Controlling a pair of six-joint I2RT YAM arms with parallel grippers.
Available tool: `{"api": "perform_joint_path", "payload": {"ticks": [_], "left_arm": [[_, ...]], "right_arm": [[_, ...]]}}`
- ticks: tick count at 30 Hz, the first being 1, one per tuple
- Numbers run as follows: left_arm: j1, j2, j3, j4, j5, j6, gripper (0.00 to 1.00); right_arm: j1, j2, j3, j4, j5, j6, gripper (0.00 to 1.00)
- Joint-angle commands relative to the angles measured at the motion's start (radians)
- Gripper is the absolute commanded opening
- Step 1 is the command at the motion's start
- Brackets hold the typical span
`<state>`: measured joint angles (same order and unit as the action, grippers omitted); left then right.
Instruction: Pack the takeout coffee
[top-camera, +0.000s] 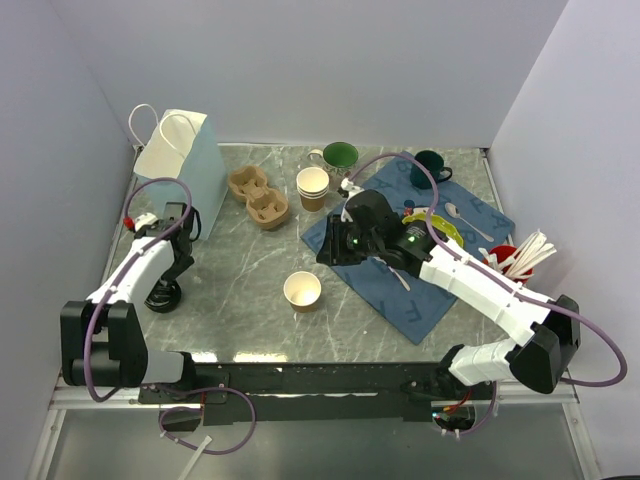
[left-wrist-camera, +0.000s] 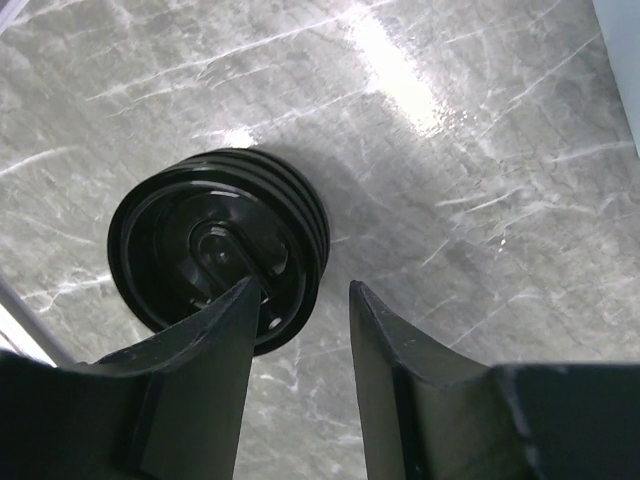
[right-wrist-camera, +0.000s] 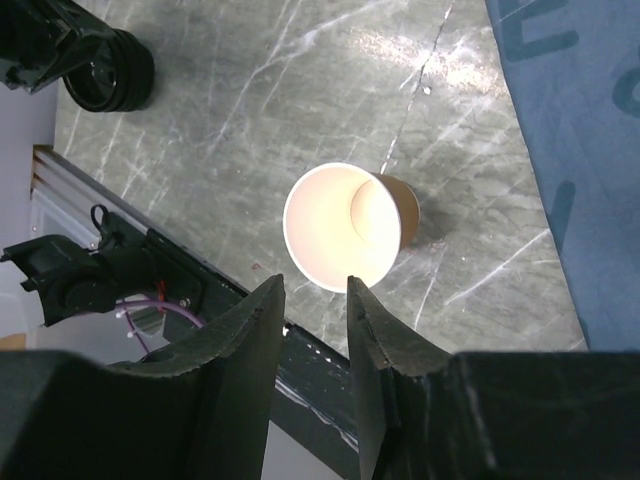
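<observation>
Right wrist view — paper cup (right-wrist-camera: 340, 225) stands upright, lidless, on the tabletop (right-wrist-camera: 300, 90) just ahead of my right claw (right-wrist-camera: 315, 283); jaws part spread, nothing between them. Left wrist view: my left claw (left-wrist-camera: 303, 290) is likewise spread and empty, its left finger overlapping the rim of the black lid stack (left-wrist-camera: 215, 250). Judgement — cup is light, thin-walled and easily crushed: pinch gently across the wall below the rim. Lids look stiff and slick; take the top one by its edge.

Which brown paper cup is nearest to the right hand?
The single lidless cup, alone on the bare marble table; the stacked cups stand farther back, beside the green mug.
</observation>
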<state>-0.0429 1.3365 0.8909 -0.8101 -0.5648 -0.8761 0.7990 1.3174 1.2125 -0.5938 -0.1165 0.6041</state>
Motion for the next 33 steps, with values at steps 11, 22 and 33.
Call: {"api": "perform_joint_path", "payload": {"ticks": [11,22,33], "left_arm": [[0.008,0.072,0.008,0.052,-0.009,0.035,0.44],[0.008,0.102,0.017,0.043,-0.041,0.042,0.25],[0.006,0.063,0.094,-0.041,-0.067,0.043,0.06]], "right_arm": [[-0.001,0.039,0.143,-0.031,0.003,-0.032,0.38],[-0.003,0.042,0.159,-0.027,0.003,-0.027,0.38],[-0.003,0.054,0.18,-0.029,-0.008,-0.024,0.38]]}}
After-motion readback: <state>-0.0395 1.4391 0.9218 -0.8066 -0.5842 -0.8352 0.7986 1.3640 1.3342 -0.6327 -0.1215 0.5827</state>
